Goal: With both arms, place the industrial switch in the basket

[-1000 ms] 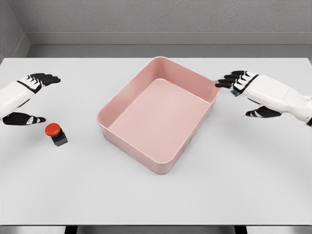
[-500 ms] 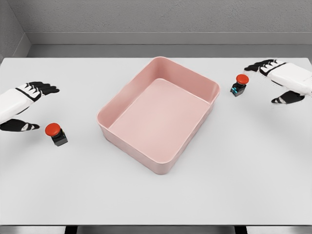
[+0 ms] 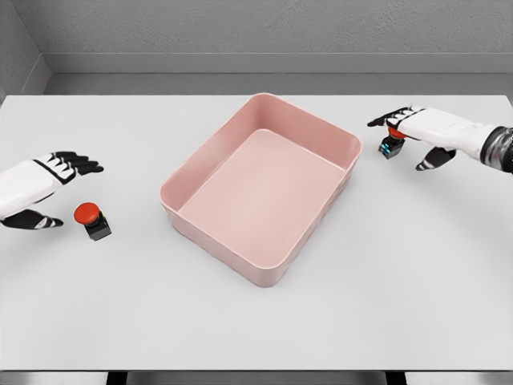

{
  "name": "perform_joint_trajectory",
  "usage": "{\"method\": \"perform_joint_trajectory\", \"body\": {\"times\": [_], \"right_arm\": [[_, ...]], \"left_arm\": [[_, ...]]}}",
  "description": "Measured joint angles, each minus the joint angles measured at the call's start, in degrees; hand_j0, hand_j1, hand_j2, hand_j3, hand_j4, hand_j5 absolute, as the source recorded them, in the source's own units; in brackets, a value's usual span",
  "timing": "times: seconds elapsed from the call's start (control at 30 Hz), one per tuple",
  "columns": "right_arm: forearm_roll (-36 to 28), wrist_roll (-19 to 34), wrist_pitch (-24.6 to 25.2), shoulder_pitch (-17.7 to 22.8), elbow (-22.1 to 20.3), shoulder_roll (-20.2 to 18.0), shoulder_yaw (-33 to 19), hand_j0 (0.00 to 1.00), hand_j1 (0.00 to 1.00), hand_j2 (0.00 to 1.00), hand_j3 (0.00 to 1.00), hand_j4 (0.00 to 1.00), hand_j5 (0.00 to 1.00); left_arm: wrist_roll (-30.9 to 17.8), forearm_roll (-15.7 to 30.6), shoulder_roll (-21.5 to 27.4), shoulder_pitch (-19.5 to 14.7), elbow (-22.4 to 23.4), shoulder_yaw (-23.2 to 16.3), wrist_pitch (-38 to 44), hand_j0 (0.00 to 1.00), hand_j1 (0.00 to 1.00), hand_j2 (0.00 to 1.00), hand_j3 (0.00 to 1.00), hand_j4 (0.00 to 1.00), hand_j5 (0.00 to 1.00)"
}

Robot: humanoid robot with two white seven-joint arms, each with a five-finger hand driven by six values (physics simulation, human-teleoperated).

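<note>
Two industrial switches with red mushroom buttons stand on the white table. The left switch (image 3: 90,219) has a black base and stands just right of my left hand (image 3: 70,193), whose fingers are spread open with the thumb low beside it; hand and switch are apart. The right switch (image 3: 389,146) has a dark base with a teal mark. My right hand (image 3: 403,138) reaches over it from the right, fingers (image 3: 390,119) extended above its red button and thumb (image 3: 431,159) held off to the right; no grasp shows. The pink basket (image 3: 210,234) sits between them, empty.
The basket's far right corner (image 3: 353,147) lies close to the right switch, a little to its left. The table's back edge (image 3: 256,96) meets a grey wall behind the basket.
My right hand has swung left and lowered, and its fingers now cover the right switch's button. My left hand has dropped closer to the left switch. Neither switch has moved.
</note>
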Motion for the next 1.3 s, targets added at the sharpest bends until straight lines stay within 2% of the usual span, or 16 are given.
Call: {"method": "perform_joint_trajectory", "body": {"times": [0.23,0.5,0.87,1.07,1.17,1.3], "right_arm": [[0.78,-1.54,0.20,-2.37,4.92,0.65,0.49,1.00,1.00,1.00,1.00,1.00,1.00],[0.84,-2.14,0.24,-4.92,6.05,1.70,0.42,1.00,1.00,1.00,1.00,1.00,1.00],[1.43,-4.03,0.65,-5.80,11.17,3.87,0.49,1.00,1.00,1.00,1.00,1.00,1.00],[2.40,-4.29,0.57,-6.15,12.56,5.54,0.63,1.00,1.00,1.00,1.00,1.00,1.00],[2.54,-4.37,0.55,-6.15,12.78,6.12,1.46,1.00,1.00,1.00,1.00,1.00,1.00],[2.90,-4.92,0.57,-6.15,13.11,6.45,2.13,1.00,1.00,1.00,1.00,1.00,1.00]], "left_arm": [[-0.72,-0.40,-0.31,-0.35,-1.49,-0.51,0.00,1.00,1.00,1.00,1.00,1.00,1.00],[-1.52,-0.44,-0.76,-0.35,-3.73,-1.59,-0.01,1.00,1.00,1.00,1.00,1.00,1.00],[-1.99,-0.45,-0.49,-0.26,-4.48,-2.24,-0.01,1.00,1.00,1.00,1.00,1.00,1.00],[-3.30,-0.57,-0.47,-0.26,-4.32,-3.03,-0.01,0.92,0.92,0.92,0.92,0.92,0.92],[-3.49,-1.33,-0.49,-0.26,-4.24,-3.50,-0.02,0.91,0.91,0.91,0.91,0.91,0.91],[-3.57,-1.69,-0.38,-0.35,-4.03,-3.70,-0.02,0.84,0.84,0.84,0.84,0.84,0.84]]}}
